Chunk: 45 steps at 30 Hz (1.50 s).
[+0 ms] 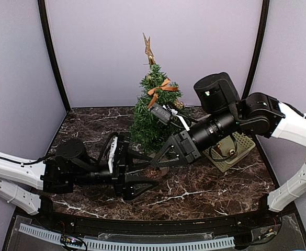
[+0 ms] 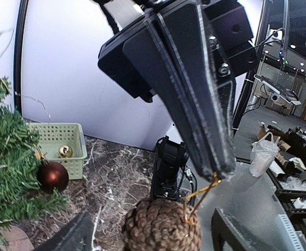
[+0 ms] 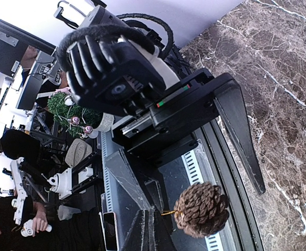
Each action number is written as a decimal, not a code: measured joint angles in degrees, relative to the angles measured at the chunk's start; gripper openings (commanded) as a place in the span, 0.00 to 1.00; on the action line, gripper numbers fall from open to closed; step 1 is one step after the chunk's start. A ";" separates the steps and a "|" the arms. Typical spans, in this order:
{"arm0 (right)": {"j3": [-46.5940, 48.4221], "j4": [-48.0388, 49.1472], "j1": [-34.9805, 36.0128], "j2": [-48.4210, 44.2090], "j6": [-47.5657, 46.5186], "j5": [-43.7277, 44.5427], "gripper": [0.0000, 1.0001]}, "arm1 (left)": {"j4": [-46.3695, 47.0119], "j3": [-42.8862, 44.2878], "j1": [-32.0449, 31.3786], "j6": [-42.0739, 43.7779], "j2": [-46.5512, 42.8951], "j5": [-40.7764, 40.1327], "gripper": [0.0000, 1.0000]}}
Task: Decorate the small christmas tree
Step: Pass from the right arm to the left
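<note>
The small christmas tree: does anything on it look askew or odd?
On the small christmas tree, the gold top star leans left, and the grey box in front of the branches is the right wrist camera, not an ornament.

Top camera overlooks the table; close wrist cameras share a pinecone.

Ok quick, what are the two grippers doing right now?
Left gripper: open, holding nothing.
Right gripper: closed, holding the pine cone by its gold string.
</note>
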 measured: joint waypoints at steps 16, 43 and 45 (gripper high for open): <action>0.00 0.00 0.02 -0.02 0.00 0.04 0.00 | 0.68 0.00 0.00 -0.59 1.20 0.55 0.54; -0.24 -0.31 0.02 -0.81 -0.13 3.02 0.17 | 0.81 -0.13 0.00 -1.53 0.31 0.55 0.37; -0.33 -0.72 0.02 -1.03 -0.11 4.00 0.38 | 0.76 -0.13 0.00 -1.68 0.31 0.52 0.37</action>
